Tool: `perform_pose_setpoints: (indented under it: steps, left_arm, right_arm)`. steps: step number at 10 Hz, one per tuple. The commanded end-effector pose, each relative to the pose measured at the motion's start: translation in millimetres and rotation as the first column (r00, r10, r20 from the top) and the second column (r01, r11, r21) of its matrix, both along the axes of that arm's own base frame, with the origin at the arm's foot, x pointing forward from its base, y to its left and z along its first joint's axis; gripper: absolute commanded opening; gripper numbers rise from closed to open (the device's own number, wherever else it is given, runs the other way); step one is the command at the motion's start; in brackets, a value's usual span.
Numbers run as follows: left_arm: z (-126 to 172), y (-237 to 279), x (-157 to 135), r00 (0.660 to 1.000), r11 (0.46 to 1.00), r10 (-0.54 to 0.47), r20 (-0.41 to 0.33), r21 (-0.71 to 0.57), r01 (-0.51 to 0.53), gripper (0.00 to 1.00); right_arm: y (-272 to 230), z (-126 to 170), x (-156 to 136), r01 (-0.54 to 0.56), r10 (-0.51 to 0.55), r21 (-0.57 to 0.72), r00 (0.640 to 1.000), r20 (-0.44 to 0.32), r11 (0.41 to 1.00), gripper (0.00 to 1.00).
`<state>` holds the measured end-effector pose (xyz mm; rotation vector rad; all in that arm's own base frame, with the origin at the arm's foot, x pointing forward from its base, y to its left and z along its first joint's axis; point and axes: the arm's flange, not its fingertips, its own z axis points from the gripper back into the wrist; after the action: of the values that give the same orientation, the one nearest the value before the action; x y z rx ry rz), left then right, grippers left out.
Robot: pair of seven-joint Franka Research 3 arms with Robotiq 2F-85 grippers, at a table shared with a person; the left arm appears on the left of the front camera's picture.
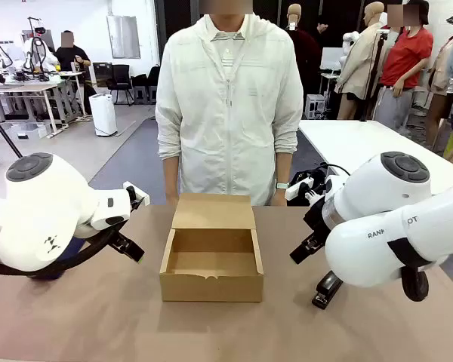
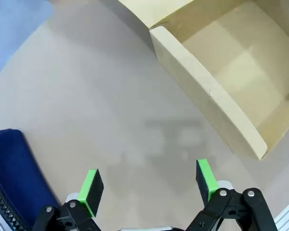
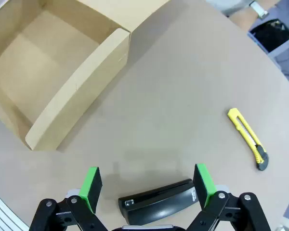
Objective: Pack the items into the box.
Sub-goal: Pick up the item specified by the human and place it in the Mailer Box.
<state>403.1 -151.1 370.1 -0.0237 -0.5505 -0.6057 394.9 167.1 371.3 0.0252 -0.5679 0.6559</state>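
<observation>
**Open box at centre, both items outside it**

Box (image 1: 211, 286): plain brown cardboard, rectangular, matte, with crisp folded edges. The flap lid is hinged at the far wall and lies back toward the person (image 1: 230, 113). The interior is bare cardboard.

Stapler (image 3: 159, 208): small, black, smooth hard shell, wedge-shaped. It lies flat on the worktop (image 1: 98, 317) to the right of the box, clear of its wall, directly below the right end effector (image 3: 147, 180). That end effector's jaws are spread wide with nothing between the green pads (image 3: 92, 182), and it hovers above the stapler without touching it.

Pouch (image 2: 14, 178): soft navy fabric with a rounded end and black zipper teeth along one edge. It lies to the left of the box, well apart from it. The left end effector (image 2: 149, 183) is likewise fully spread and empty, over bare worktop between pouch and box.

Utility knife (image 3: 248, 138): slim, yellow with a black tip, on the stapler's side of the box and well apart from it.

Worktop: smooth, matte, tan-brown, with a rounded edge. Room: open hall with grey floor, white tables and people standing farther off.
</observation>
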Motion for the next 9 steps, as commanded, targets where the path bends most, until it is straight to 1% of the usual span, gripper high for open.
perform_pose_setpoints:
  steps: [1, 9]
  left_arm:
    - [0.3, 0.0, -0.1, 1.000, 1.000, 0.000, 0.001, 0.000, 0.000, 1.00]
    - [0.3, 0.0, -0.1, 1.000, 1.000, 0.000, 0.001, 0.000, 0.000, 1.00]
  right_arm:
    - [0.0, 0.0, 0.0, 0.000, 0.000, 0.000, 1.000, 0.000, 1.000, 1.00]
    - [0.0, 0.0, 0.0, 0.000, 0.000, 0.000, 1.000, 0.000, 1.000, 1.00]
